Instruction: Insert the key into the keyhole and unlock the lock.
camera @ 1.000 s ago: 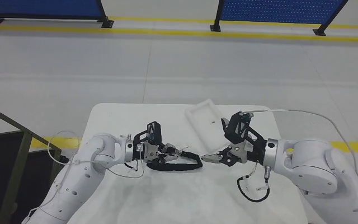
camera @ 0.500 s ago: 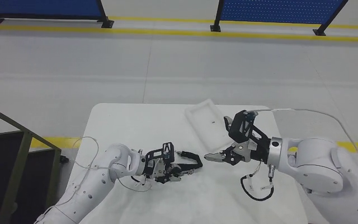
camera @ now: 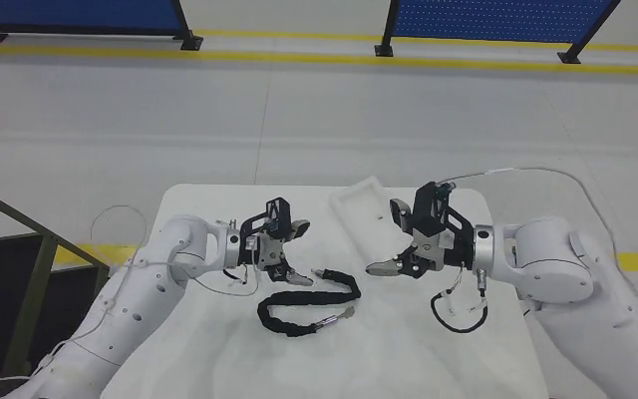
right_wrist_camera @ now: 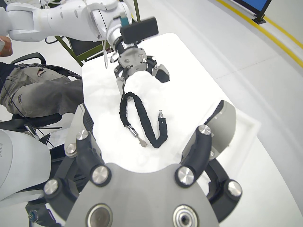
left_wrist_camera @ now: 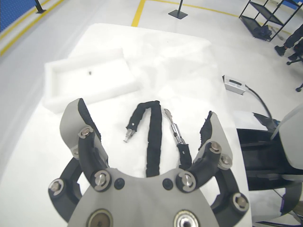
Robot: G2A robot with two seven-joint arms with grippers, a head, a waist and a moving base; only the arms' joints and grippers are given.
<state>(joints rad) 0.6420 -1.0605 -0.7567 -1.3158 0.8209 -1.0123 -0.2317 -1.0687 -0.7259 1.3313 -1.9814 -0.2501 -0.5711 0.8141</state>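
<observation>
Desk (camera: 199, 219), white top. Two arms over it, one from each side, hands facing each other across the middle.

Chain lock (right_wrist_camera: 143, 116): black fabric sleeve, lying flat near the middle of the desk, between the two hands, folded into a loose S. One end carries a metal cylinder (left_wrist_camera: 176, 132) with the key (right_wrist_camera: 142, 143) sticking out of it, key head resting on the desk. The other end is a bare metal pin (left_wrist_camera: 129, 135), lying free and apart from the cylinder; a stretch of sleeve runs between them.

Left hand (left_wrist_camera: 143, 111): spread wide, holding nothing. It sits over the side of the chain nearer the left edge, and the sleeve lies on the desk well below its fingers. The fingertips are well above the chain. There is no contact.

Right hand (right_wrist_camera: 153, 111): spread wide, nothing in it. It stands on the right side of the chain, apart from it, with the key and the folded sleeve lying ahead of its opening.

White tray (camera: 339, 209): shallow, at the desk edge away from the robot, beyond the chain. A small dark speck lies on its floor.
</observation>
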